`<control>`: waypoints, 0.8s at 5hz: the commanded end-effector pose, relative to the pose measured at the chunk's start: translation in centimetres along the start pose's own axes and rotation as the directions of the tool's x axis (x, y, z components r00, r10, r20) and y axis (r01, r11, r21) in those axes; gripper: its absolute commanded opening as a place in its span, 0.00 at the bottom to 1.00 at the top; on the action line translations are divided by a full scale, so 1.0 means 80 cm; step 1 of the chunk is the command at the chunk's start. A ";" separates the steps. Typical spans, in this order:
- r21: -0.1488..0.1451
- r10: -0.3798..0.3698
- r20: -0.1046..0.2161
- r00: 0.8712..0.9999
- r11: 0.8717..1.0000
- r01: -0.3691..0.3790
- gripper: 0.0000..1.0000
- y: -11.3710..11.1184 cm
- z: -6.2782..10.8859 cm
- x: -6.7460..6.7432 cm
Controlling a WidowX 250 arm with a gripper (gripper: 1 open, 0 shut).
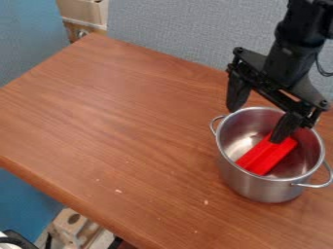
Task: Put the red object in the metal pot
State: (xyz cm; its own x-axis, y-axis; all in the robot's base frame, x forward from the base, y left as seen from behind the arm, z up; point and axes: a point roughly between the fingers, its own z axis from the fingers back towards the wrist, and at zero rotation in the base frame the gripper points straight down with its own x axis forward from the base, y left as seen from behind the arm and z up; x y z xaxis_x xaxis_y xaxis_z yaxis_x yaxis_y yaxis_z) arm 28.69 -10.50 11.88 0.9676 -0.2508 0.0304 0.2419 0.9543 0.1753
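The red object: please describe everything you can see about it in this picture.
The red object is a bright red, elongated block that looks like plastic. It lies inside the metal pot, slanting from the lower left of the pot's inside up toward the right, with its upper end near the far wall. It rests on the pot's inside, and a red reflection shows on the shiny wall. The gripper stands open above the pot and appears not to hold the block. Finer surface detail is too small to tell.

The black tool [274, 98] points straight down, jaws spread wide, apparently gripping nothing, arm rising out of frame.
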 end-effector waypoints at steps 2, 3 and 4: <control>-0.012 0.020 0.055 0.998 1.000 -0.019 1.00 0.010 0.023 0.002; -0.015 0.021 0.053 0.998 1.000 -0.020 0.00 0.014 0.020 0.002; -0.013 0.029 0.060 0.998 1.000 -0.028 1.00 0.020 0.025 -0.002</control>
State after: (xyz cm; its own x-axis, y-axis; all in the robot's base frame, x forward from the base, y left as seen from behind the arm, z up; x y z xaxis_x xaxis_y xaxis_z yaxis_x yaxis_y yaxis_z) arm 28.50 -9.69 11.93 0.9685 -0.2482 0.0221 0.2409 0.9554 0.1710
